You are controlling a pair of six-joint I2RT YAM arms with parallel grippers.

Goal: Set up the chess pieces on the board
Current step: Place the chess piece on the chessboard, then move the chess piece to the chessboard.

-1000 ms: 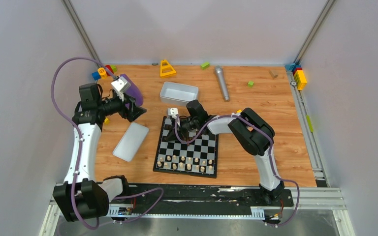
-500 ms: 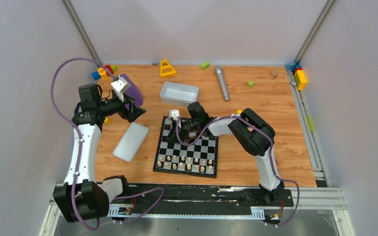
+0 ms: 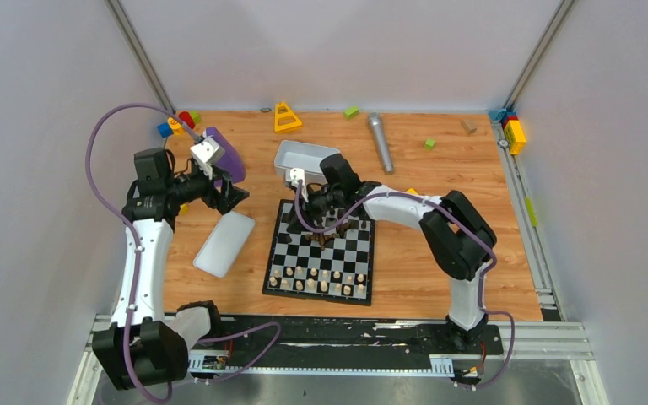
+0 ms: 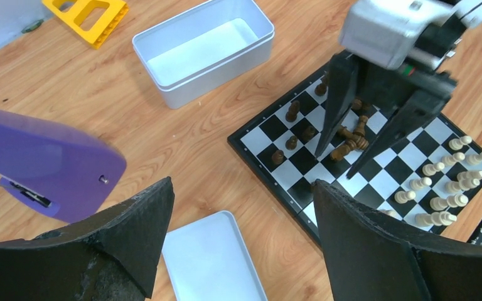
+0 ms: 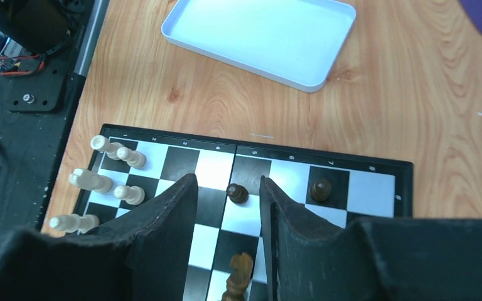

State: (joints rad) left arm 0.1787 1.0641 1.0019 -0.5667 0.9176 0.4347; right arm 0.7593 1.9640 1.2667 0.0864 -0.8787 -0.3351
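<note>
The chess pieces [image 4: 307, 133] are tiny turned wooden men with rounded heads and narrow necks. I judge them light, stiff and smooth, quick to tip or roll, and likely to slip from a loose or off-centre pinch. The best hold looks to be across the body just below the head, with one finger square on each side. A piece lying flat would need taking across its middle and then standing upright.

The board [image 3: 342, 251] is a flat, hard square of black and white checks with a thin black border, lying on the wood-grain table [image 4: 194, 138]. The pale pieces [image 5: 130, 157] stand in two rows along the board's near edge. The dark pieces [image 4: 293, 110] are on its far half: a few upright on single squares, and several fallen in a loose heap [image 4: 349, 143].

The right gripper [image 4: 336, 164] is over that heap, its black wedge-shaped fingers [image 4: 339, 100] parted and held well above the fallen men. The tips do not touch the board. In its wrist view a dark pawn [image 5: 237, 193] and a dark knight [image 5: 240, 269] sit in the gap with room on both sides, so it grips nothing.

The left gripper [image 4: 241, 188] hovers off the board's far left corner, its fingers [image 4: 132, 244] spread wide and empty. A smooth white lid [image 5: 263, 31] lies left of the board, a purple plastic piece [image 4: 44, 157] lies beyond it, and a white tray [image 4: 213, 81] sits past the board's far edge.
</note>
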